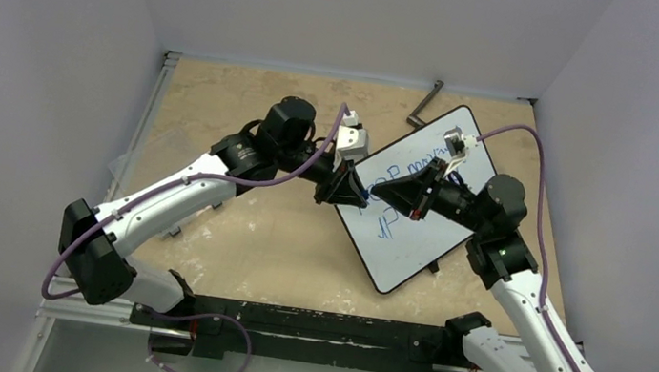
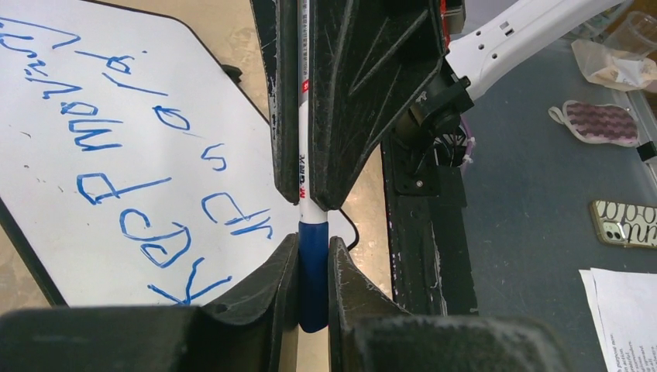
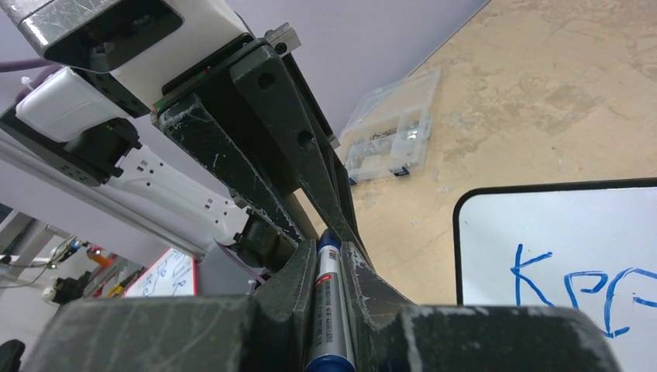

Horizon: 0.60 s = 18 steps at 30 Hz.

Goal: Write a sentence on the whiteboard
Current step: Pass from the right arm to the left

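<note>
While left and right jaws clamp the marker (image 2: 313, 263), the whiteboard (image 2: 73, 244) bears writing (image 2: 101, 133).

The top camera is looking down from behind. Wrist cameras are facing each other closely, sharing the marker (image 2: 313, 252) and whiteboard (image 3: 542, 217).

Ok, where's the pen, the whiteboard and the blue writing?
marker (image 2: 314, 267): left wrist view, on its blue end.
whiteboard (image 1: 409, 249): top view, on its bare white lower part.
sentence (image 2: 132, 188): left wrist view, on the letter P.
</note>
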Motion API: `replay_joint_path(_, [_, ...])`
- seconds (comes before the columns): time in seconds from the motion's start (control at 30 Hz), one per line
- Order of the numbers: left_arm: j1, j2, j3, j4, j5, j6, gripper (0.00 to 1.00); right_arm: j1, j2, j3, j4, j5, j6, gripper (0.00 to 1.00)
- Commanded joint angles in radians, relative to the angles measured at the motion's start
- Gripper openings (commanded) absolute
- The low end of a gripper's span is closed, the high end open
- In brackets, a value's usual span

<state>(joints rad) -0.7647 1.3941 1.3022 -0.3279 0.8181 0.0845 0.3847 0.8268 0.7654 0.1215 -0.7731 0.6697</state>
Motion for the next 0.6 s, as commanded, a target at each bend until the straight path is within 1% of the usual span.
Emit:
replay_joint_path(0.0, [0.003, 0.008, 0.041, 0.038, 0.025, -0.026, 0.0, 0.01, -0.009, 0.041, 0.049, -0.035, 0.002, 0.12])
replay_joint_path(0.03, [0.004, 0.003, 0.038, 0.034, 0.017, -0.029, 0.0, 0.01, -0.009, 0.046, 0.032, -0.023, -0.013, 0.3])
replay_joint_path(0.07, [0.004, -0.002, 0.034, 0.029, 0.007, -0.03, 0.0, 0.01, -0.008, 0.05, 0.017, -0.012, -0.022, 0.41])
replay_joint_path(0.1, [0.004, -0.012, 0.028, 0.027, -0.005, -0.032, 0.0, 0.01, -0.008, 0.053, 0.009, 0.006, -0.031, 0.48])
replay_joint_path(0.17, [0.005, -0.035, 0.011, 0.021, -0.037, -0.034, 0.0, 0.009, -0.008, 0.063, -0.014, 0.037, -0.047, 0.59])
replay_joint_path(0.2, [0.006, -0.048, -0.001, 0.021, -0.053, -0.039, 0.0, 0.01, -0.009, 0.07, -0.032, 0.053, -0.061, 0.83])
replay_joint_path(0.23, [0.01, -0.061, -0.014, 0.022, -0.069, -0.046, 0.0, 0.01, -0.012, 0.08, -0.05, 0.074, -0.072, 0.9])
replay_joint_path(0.4, [0.04, -0.14, -0.093, 0.022, -0.191, -0.091, 0.0, 0.01, -0.038, 0.097, -0.12, 0.21, -0.117, 0.98])
replay_joint_path(0.57, [0.067, -0.231, -0.21, 0.047, -0.301, -0.203, 0.0, 0.01, -0.051, 0.095, -0.131, 0.272, -0.116, 0.99])
